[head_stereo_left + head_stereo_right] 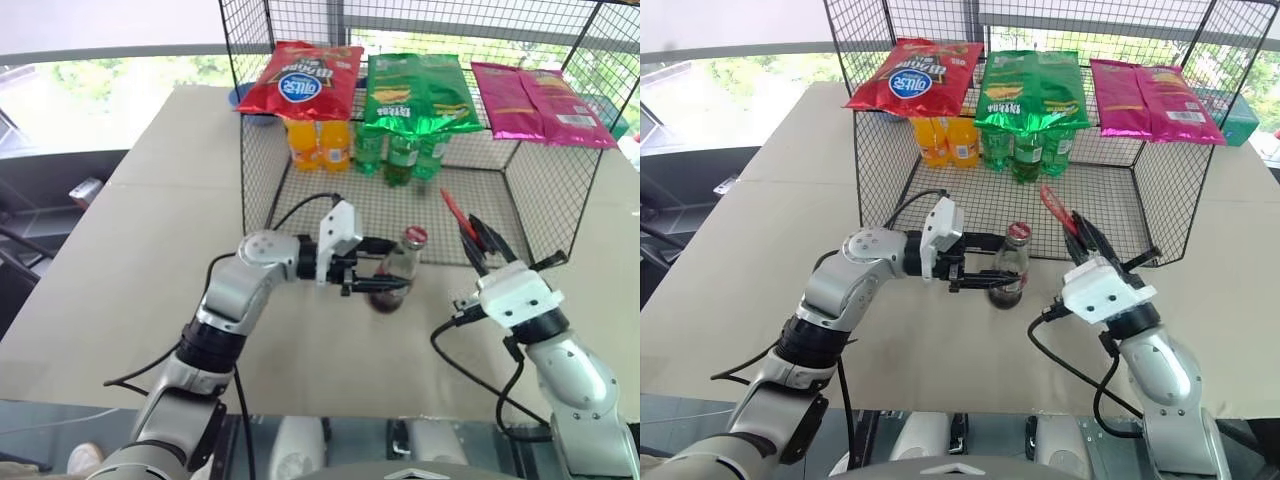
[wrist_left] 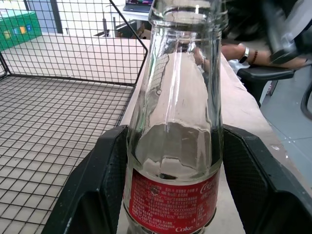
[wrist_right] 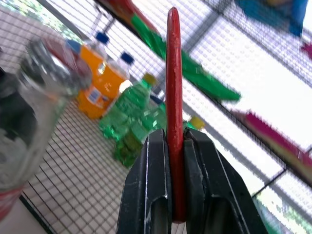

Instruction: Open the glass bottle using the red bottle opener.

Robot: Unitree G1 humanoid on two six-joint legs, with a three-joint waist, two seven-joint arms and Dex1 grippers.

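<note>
The glass bottle (image 1: 397, 268) stands upright on the table in front of the wire cage, with a red cap (image 1: 415, 236) and a red label low on its body (image 2: 170, 202). My left gripper (image 1: 378, 272) reaches in from the left and is shut on the bottle's body, one black finger (image 2: 95, 187) on each side. To the right, my right gripper (image 1: 480, 240) is raised and shut on the red bottle opener (image 1: 457, 214), which sticks up and to the left from the fingers (image 3: 148, 195). The opener's tip is a little right of the cap, apart from it.
A wire mesh cage (image 1: 560, 180) stands behind the bottle. Inside it are orange drink bottles (image 1: 318, 143) and green bottles (image 1: 402, 155); red (image 1: 302, 80), green (image 1: 420, 92) and pink (image 1: 540, 102) snack bags lie on top. A person's arm (image 2: 243, 51) is in the left wrist view.
</note>
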